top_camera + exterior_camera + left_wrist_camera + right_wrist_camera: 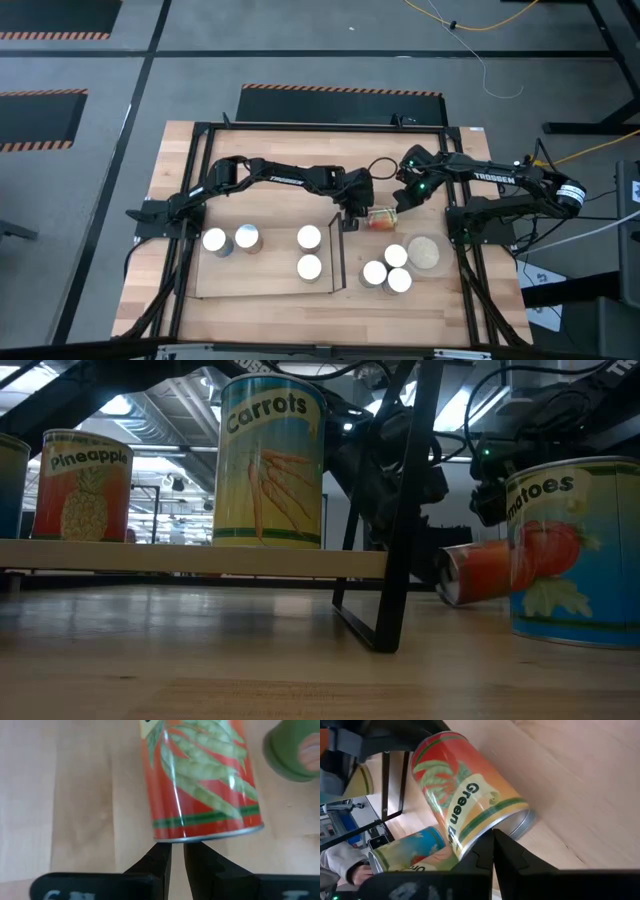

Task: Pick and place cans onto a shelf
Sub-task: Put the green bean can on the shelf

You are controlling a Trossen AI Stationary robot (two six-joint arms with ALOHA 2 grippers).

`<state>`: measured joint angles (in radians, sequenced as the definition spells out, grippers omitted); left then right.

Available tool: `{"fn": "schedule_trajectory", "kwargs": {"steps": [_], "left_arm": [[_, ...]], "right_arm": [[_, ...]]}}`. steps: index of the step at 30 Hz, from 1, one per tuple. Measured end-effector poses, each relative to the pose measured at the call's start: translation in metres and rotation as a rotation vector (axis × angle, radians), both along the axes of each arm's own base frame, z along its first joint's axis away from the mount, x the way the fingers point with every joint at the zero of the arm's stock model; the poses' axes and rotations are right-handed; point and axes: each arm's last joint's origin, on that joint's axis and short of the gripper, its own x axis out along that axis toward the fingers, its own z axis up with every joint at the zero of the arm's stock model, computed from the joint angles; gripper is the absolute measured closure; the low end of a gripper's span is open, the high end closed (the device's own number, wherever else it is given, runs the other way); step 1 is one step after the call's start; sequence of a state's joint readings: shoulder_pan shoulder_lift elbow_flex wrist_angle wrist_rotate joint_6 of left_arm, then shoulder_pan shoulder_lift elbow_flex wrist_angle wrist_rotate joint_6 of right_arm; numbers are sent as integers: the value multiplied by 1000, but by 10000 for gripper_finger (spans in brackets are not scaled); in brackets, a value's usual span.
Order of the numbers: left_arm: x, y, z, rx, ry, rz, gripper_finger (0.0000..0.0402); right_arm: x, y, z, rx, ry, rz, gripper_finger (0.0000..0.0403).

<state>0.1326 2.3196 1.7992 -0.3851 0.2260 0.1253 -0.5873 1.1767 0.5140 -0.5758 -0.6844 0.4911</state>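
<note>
A red-and-yellow green-beans can (381, 218) is tilted, its right end raised off the tabletop, just right of the shelf's black frame (340, 250). It also shows in the low view (480, 572). My left gripper (177, 847) is slightly open, at the can's left end. My right gripper (493, 839) is shut, at the can's right end. Several cans (309, 237) stand upright on the shelf board (260, 288). Three cans (396, 256) stand on the table to its right. My left gripper's slightly open fingertips (162, 851) meet the silvery rim (200, 838) of the can's left end. They come slanting steeply down from the table's left and point along the can, which is tilted. My right gripper's shut fingertips (507, 847) stand at the can's side beside its right-end rim (522, 820). I cannot tell whether they touch it.
A flat beige dish (424, 252) sits right of the three standing cans. In the low view the shelf's black frame (400, 510) stands between the shelf cans (272, 460) and the tilted can. A tomato can (575, 550) stands near. A person's sleeve (340, 860) shows beyond the table.
</note>
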Motion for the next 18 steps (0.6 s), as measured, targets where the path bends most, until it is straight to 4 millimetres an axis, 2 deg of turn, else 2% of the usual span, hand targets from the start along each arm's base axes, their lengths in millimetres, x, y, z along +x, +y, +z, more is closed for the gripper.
{"fn": "schedule_trajectory", "kwargs": {"steps": [4, 18], "left_arm": [[0, 1, 0, 28, 4, 23, 358], [-2, 3, -2, 94, 33, 59, 358]], "right_arm": [[3, -2, 4, -15, -20, 7, 393], [17, -12, 39, -105, -115, 55, 393]]}}
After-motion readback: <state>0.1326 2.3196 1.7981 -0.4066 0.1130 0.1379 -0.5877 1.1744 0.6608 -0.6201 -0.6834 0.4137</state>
